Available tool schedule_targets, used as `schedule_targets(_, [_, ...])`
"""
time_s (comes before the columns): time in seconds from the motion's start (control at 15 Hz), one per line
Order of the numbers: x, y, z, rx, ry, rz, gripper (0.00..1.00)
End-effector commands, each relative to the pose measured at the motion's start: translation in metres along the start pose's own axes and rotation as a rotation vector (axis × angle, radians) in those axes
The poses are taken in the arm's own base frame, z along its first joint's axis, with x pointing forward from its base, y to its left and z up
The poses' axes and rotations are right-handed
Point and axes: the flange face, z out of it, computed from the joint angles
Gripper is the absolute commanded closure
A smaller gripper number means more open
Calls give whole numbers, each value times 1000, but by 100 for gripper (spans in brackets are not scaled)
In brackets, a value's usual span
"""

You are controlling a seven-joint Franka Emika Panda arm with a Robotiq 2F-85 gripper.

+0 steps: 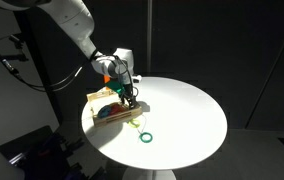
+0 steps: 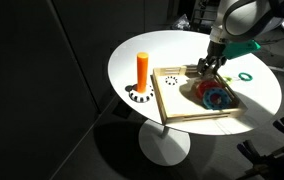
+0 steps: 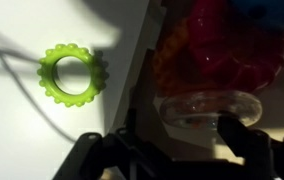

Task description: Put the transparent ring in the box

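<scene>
Table (image 2: 132, 50), left to right: one orange cylinder (image 2: 142, 70), one black-and-white ring (image 2: 139, 97), one box (image 2: 177, 100), one dark green ring (image 2: 246, 76).

Wrist view: one lime ring (image 3: 72, 75) outside the box wall, and one transparent ring (image 3: 210, 108) inside the box, by red pieces (image 3: 222, 50).

Arm (image 1: 77, 30) slopes down over the box. Gripper (image 2: 206, 68) jaws stand wide apart; contact with the ring is unclear.
</scene>
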Motion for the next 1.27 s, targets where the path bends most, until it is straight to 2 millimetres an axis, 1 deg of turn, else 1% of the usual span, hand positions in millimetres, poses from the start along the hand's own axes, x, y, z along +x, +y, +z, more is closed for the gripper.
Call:
schedule_targets(0.0, [-1, 17, -34, -5, -7, 17, 0])
schedule_targets(0.33, [-7, 45, -80, -13, 7, 53, 0])
schedule_targets(0.67, [-29, 78, -120, 4, -59, 52, 0])
schedule_targets(0.87, [-44, 100, -140, 3, -78, 59, 0])
schedule_targets(0.93, [-27, 89, -125, -3, -71, 70, 0])
schedule_targets(1.0, [-30, 93, -130, -1, -69, 73, 0])
schedule_targets(1.2, [-30, 91, -126, -2, -76, 70, 0])
